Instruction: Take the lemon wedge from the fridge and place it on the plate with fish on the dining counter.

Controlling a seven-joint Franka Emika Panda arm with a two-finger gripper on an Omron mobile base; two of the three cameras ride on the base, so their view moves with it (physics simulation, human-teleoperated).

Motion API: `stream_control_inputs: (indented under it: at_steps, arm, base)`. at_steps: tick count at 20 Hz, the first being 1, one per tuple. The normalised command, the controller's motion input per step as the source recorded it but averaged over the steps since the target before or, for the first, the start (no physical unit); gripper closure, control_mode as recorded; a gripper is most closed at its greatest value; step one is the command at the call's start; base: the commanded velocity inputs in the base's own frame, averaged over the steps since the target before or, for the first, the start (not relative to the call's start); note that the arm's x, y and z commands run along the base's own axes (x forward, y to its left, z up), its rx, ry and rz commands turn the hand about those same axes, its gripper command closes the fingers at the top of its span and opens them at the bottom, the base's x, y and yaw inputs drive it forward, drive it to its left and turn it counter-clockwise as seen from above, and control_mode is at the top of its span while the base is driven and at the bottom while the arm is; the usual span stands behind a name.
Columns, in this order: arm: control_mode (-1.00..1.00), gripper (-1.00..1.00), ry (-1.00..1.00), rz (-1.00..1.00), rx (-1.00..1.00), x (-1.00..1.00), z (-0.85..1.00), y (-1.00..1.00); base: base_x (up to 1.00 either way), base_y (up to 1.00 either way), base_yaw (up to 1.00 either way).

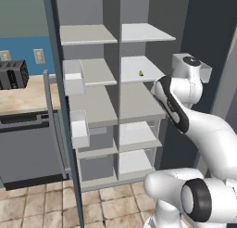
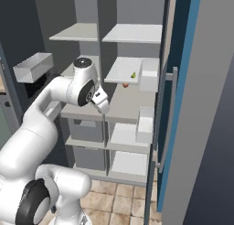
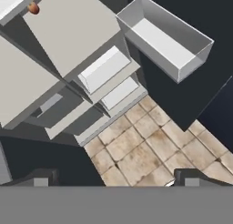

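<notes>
The fridge (image 1: 115,83) stands wide open, light grey shelves bared in both base views. There's the lemon wedge (image 1: 141,73), tiny and yellow-green, sitting on the right-hand shelf second from the top; from the right base camera the wedge (image 2: 133,75) lies at about two o'clock from the arm's wrist, well apart from it. A small orange-brown item (image 2: 125,85) rests one shelf lower, just below the wedge. In the hand view the fingers (image 3: 116,178) are spread wide, released, holding nothing, pointing down over the tiled floor (image 3: 150,150), with a grey door bin (image 3: 166,36) at one o'clock.
</notes>
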Motion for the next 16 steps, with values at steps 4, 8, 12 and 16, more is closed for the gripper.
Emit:
stream_control_inputs:
  at_steps: [4,8,12,16]
  arm:
    - [-1.00,-1.00,-0.01,0.00,0.00,0.56,-0.02,0.00]
    - [-1.00,-1.00,0.00,0.00,0.00,0.56,0.00,0.00]
    - [-1.00,-1.00,0.00,0.00,0.01,0.29,0.00,-0.09]
    - [-1.00,-1.00,0.00,0.17,-0.04,-0.96,-0.09,-0.17]
  base:
    - [0.00,0.00,0.00]
    - [0.00,0.00,0.00]
    - [0.00,0.00,0.00]
    - [0.00,0.00,0.00]
